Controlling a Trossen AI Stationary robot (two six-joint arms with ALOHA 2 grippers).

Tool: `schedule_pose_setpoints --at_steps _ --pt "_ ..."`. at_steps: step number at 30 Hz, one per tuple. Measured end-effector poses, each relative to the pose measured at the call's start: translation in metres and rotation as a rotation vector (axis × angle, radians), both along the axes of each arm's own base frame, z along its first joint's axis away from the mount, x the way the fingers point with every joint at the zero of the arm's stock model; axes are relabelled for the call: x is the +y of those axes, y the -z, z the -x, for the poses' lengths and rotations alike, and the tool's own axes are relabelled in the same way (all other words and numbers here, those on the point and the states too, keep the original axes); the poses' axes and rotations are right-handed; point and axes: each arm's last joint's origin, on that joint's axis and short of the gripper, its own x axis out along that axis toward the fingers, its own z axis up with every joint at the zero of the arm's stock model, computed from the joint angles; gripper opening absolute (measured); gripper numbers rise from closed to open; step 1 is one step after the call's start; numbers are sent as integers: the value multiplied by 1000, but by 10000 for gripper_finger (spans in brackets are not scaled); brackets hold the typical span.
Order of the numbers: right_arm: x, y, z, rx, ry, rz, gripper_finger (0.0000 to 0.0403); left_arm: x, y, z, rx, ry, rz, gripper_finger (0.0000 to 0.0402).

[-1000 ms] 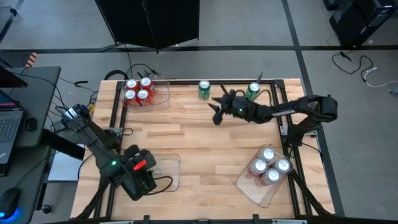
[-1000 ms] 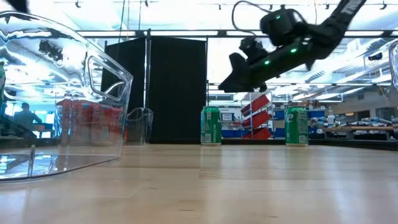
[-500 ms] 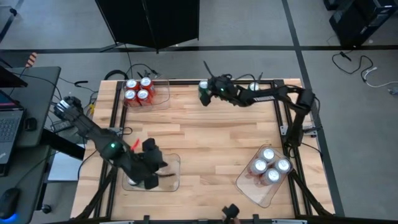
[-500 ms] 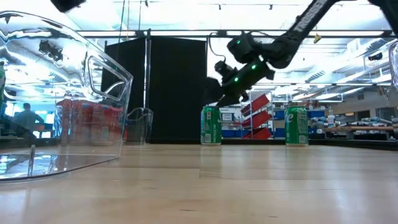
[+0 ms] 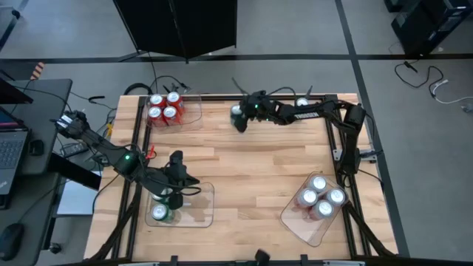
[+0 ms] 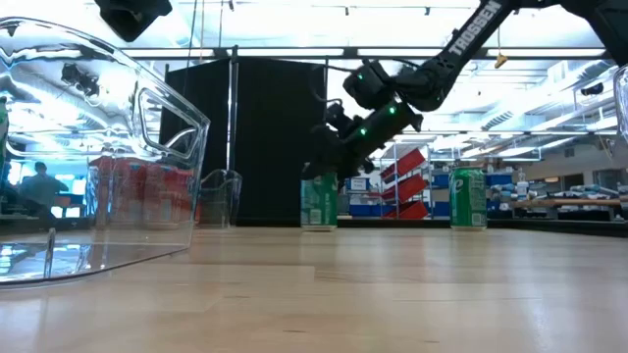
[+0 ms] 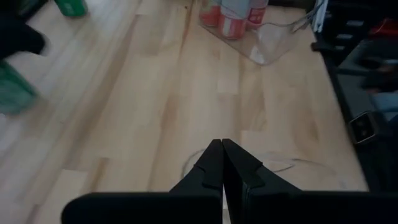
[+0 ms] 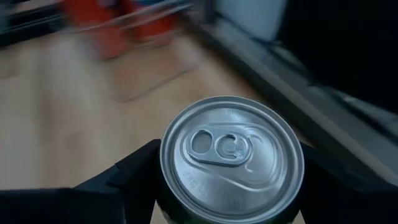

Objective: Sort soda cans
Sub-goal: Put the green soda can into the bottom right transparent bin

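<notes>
Wooden counter seen from above, with clear trays at its corners: red cans at 11 o'clock, silver-white cans at 4 o'clock, and two green cans in the tray at 7 o'clock. Right pincer, at 12 o'clock near the far edge, straddles a third green can with its fingers either side; they have closed on the can. A fourth green can stands apart at 1 o'clock. Left pincer, clenched and empty, hangs just above the 7 o'clock tray. Risks, as judged: the can sits low between the right fingers, so a loose or off-centre squeeze could let it slip or tip on lifting; a swing towards 7 o'clock could meet the left arm or clip the tray wall. Legible writing: "TROSSEN" on the right arm; the can labels cannot be read.
</notes>
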Motion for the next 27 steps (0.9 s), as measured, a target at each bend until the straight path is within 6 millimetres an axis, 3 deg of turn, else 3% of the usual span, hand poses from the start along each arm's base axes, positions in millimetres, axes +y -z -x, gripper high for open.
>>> schedule_pose_setpoints --at_steps 7,11,15,19,27 --pt "73 -6 -25 -19 -246 -27 288 18 2 0 54 -46 -41 1" --pt "117 -10 -38 -74 -356 -7 288 23 2 -3 72 13 -35 0" --pt "149 -14 -44 -124 -409 20 288 30 2 -6 80 32 -74 0" --pt "162 -15 -46 -132 -396 46 288 38 2 -9 93 30 -48 0" --pt "167 -13 -45 -103 -393 58 288 43 4 -13 98 5 -43 0"
